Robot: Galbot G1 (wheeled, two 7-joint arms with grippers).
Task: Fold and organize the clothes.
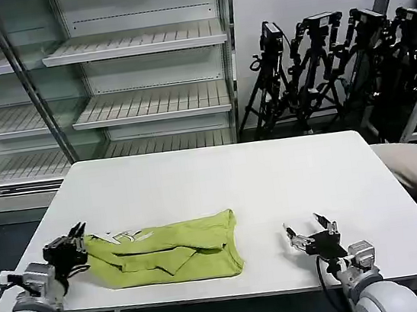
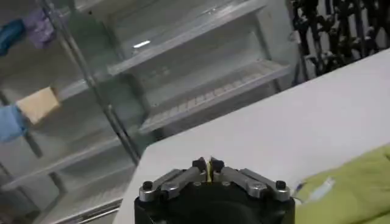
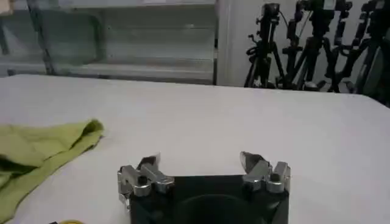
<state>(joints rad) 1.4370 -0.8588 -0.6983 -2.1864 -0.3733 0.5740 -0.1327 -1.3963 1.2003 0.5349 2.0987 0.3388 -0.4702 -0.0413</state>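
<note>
T-shirt (image 1: 167,252), the lime green one, is lying near the front edge of the white table (image 1: 273,178), already bunched into a rough, lumpy rectangle with a sleeve flap folded across the middle and the small white print peeking out at its left end. So it's partway folded, I'd say, but not neat.

Left gripper (image 1: 73,248) hovers near the shirt's left end, well above the fabric. In the left wrist view its fingertips (image 2: 209,165) are pressed together with nothing visibly between them, so closed on air as far as I can tell. Right gripper (image 1: 312,236) hovers well off to the shirt's right with its fingers spread wide and empty.

What could go wrong: that thin fabric is floppy, so a pinch on just the top layer would peel the fold open instead of moving the whole bundle. Dragging it also risks sliding it off the front edge, since it's already close. And the closed left fingers could just shove the cloth into a wad.
</note>
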